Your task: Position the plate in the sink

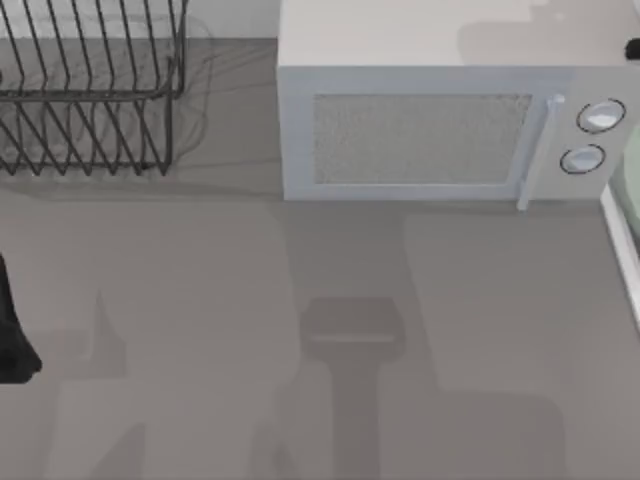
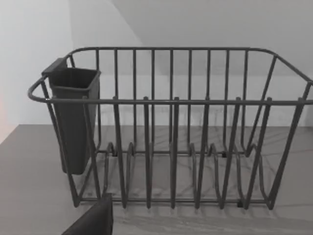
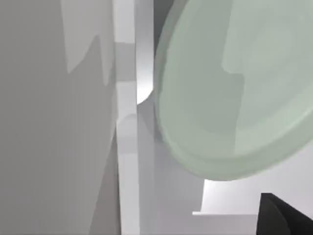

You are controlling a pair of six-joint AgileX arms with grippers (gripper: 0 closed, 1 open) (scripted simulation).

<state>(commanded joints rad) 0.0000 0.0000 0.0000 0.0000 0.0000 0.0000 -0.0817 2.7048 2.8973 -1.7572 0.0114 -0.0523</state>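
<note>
Right gripper [image 3: 286, 215] glimpsed as a dark tip at the edge of the right wrist view, close beside the plate; whether open or closed, impossible to tell. Just past it, the large round pale mint-green plate [image 3: 230, 93], smooth and glossy, shallow rim facing the camera, lying inside the straight white raised rim of the sink [image 3: 128, 147]. Round, so no long axis to give. From above, a sliver of the plate [image 1: 632, 175] at the table's far right edge, beyond the sink rim [image 1: 620, 235] and right of the white-grey boxy microwave [image 1: 440, 120] with its two round knobs [image 1: 590, 135].

Left arm [image 1: 12, 330] parked at the table's left edge, a dark shape below the black wire dish rack [image 1: 90, 90]. Its wrist camera turned on that rack [image 2: 171, 132], a dark cutlery cup [image 2: 73, 117] hung at one end.
</note>
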